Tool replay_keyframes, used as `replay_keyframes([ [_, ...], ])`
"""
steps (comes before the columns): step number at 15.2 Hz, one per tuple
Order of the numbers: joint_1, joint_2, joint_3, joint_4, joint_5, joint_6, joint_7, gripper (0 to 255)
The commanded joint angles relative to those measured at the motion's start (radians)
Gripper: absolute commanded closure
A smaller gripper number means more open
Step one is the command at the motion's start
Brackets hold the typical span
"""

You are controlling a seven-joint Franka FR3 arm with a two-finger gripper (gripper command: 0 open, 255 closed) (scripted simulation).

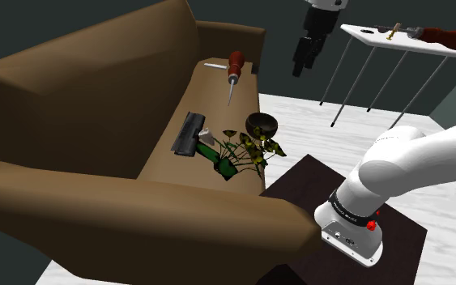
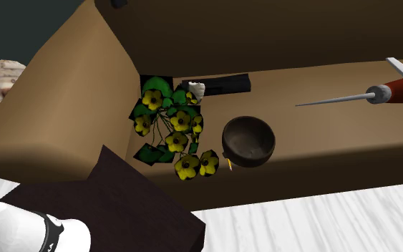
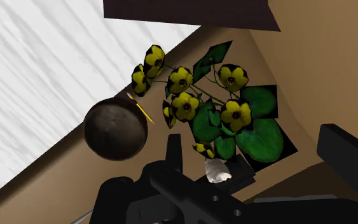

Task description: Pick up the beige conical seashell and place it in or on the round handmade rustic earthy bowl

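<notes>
Approach step: hand [image 1: 301, 66] held high, fingers [image 3: 173, 153] apart, nothing gripped. Shell [image 2: 195, 89] seen on sofa [image 1: 96, 89] beside flowers [image 2: 178, 139], near bowl [image 2: 248, 141]. Aligned descent onto shell needed next.

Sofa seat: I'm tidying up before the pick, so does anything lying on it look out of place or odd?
Yes. A yellow-flowered plant lies sprawled across the seat, its leaves crowding the pale seashell. The dark bowl sits near the seat's front edge, and a red-handled screwdriver lies farther back, odd things for a sofa.
</notes>
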Motion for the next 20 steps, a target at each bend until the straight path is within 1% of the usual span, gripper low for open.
replay_keyframes([
  [1, 0.000, 0.000, 0.000, 0.000, 0.000, 0.000, 0.000, 0],
  [6, 0.008, 0.085, 0.038, -0.084, 0.004, 0.186, 0.046, 0],
  [11, 0.011, 0.210, 0.077, -0.131, -0.002, 0.373, 0.096, 0],
  [16, 0.008, 0.368, 0.115, -0.138, -0.025, 0.553, 0.154, 0],
  [20, -0.001, 0.514, 0.145, -0.114, -0.063, 0.683, 0.212, 0],
])
